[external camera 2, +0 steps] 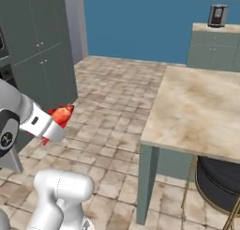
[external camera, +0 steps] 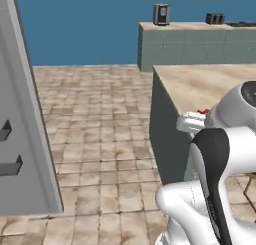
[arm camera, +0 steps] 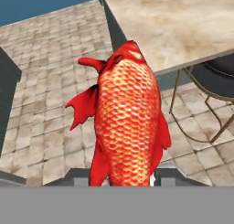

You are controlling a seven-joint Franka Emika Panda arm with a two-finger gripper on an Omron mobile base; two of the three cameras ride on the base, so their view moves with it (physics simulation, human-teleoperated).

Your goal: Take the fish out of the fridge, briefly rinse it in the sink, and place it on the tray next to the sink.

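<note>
Hand view shows the fish (arm camera: 128,122) clamped between the gripper (arm camera: 123,176) fingers, its scaled red-orange body standing up from the jaws over tiled floor (arm camera: 45,58); right base view has it carried in mid-air beside the marble-topped island (external camera 2: 201,107); so the fish is judged out of the fridge; the rinse in the sink and the placing on the tray are not yet done.
</note>
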